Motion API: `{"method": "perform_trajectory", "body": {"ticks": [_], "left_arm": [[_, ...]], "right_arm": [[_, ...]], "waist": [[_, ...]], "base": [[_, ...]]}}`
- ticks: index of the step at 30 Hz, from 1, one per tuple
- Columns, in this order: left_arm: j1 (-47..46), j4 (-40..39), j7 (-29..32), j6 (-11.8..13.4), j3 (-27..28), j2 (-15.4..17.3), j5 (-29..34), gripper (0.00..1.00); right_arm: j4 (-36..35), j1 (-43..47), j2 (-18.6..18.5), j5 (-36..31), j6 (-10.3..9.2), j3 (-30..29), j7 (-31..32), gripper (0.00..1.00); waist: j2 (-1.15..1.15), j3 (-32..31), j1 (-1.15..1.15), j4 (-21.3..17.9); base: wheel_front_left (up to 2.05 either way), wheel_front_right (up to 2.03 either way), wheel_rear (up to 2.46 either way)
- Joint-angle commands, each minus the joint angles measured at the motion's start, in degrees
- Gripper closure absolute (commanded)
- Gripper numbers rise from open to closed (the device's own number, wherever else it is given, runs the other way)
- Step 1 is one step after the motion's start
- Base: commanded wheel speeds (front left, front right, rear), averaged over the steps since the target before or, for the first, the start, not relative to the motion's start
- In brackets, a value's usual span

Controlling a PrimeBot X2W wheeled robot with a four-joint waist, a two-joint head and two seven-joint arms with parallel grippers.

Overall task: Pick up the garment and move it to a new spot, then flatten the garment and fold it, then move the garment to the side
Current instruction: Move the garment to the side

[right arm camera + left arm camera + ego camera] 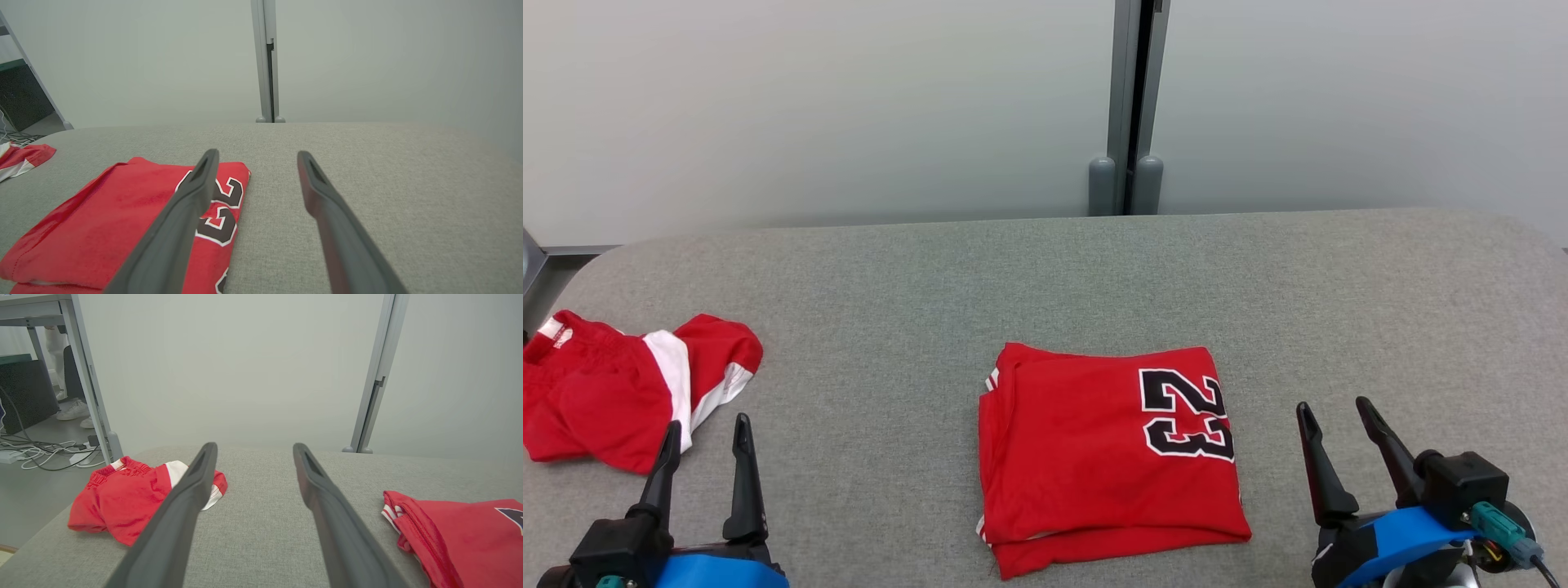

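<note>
- Item: folded red jersey (1094,457), smooth sports fabric, with a black "23" outlined in white on the top face, toward its right edge. It lies flat as a near-square stack at the middle of the counter (1045,269). Layered edges show along its left and near sides.
- Counter: grey woven-fabric top with rounded far corners, set against a pale wall.
- Left gripper (707,425): two long dark fingers spread apart and holding nothing, at the near left of the counter. The red jersey lies well apart to its right, untouched. In the left wrist view the jersey's striped corner sits at the right edge, past the right-hand finger.
- Right gripper (1333,406): fingers likewise apart and empty, at the near right of the counter. The red jersey lies near, on its left, with bare counter between them. In the right wrist view the left-hand finger crosses in front of the "23".
- Other garment: crumpled red shorts with white side panels (596,400), at the counter's left edge and well apart from the red jersey. The left gripper's outer finger overlaps them in view; contact cannot be told.
- Background: grey metal post (1127,106) dividing the wall behind the counter.
</note>
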Motion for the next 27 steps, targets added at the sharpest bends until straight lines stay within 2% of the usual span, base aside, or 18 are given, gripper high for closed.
{"method": "perform_trajectory", "body": {"ticks": [1, 15, 27], "left_arm": [[0.11, 0.02, -0.24, -0.31, 0.2, -0.12, 0.43, 0.0], [-0.4, 0.87, -0.24, -1.42, 1.64, -1.22, 1.89, 0.0], [-2.7, 0.75, -0.24, -2.79, 1.74, -2.06, 2.87, 0.0]], "right_arm": [[-0.26, 1.03, -0.08, -0.24, 0.01, 0.04, 0.27, 0.0], [0.39, -0.11, -0.08, 0.07, 0.01, 0.05, 0.2, 0.0], [7.81, -12.33, -0.09, -2.61, 0.01, 4.62, 1.17, 0.0]], "waist": [[0.0, -0.02, 0.0, 0.0], [0.0, -0.02, 0.0, -0.14], [0.0, 2.55, 0.0, 1.02]], "base": [[0.0, 0.0, 0.0], [0.0, 0.0, 0.0], [0.0, 0.0, 0.0]]}}
